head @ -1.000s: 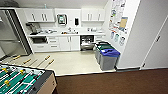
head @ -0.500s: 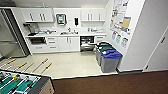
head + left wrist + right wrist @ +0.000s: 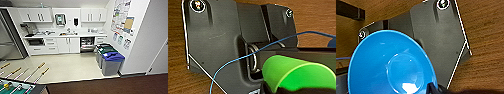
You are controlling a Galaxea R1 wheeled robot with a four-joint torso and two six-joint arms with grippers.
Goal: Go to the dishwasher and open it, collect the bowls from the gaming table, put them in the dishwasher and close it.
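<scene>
In the right wrist view, the right gripper (image 3: pixel 436 89) pinches the rim of a bright blue bowl (image 3: pixel 392 63), dark finger material closed over its edge. The bowl is round, smooth and glossy, with a shallow flat bottom that catches a pale highlight. In the left wrist view, a bright green cup (image 3: pixel 293 73) with a matte, softly curved wall sits right at the left gripper (image 3: pixel 285 90); whether those fingers are clamped on it cannot be told. A thin blue cable (image 3: pixel 250 53) loops across the dark plate. Beneath both wrists lies brown wood-grain flooring (image 3: pixel 486 45).

The head view looks into a kitchenette with white cabinets (image 3: pixel 66 45) and a pale, shiny floor (image 3: pixel 67 67). The dishwasher (image 3: pixel 87 44) stands open under the counter, its dark interior and racks visible. Just beside it stand grey bins, the nearest with a blue lid (image 3: pixel 113 56). Posters (image 3: pixel 122 20) cover the angled wall. The foosball table (image 3: pixel 15 86), with its green field and wood-handled rods, fills the near left corner.
</scene>
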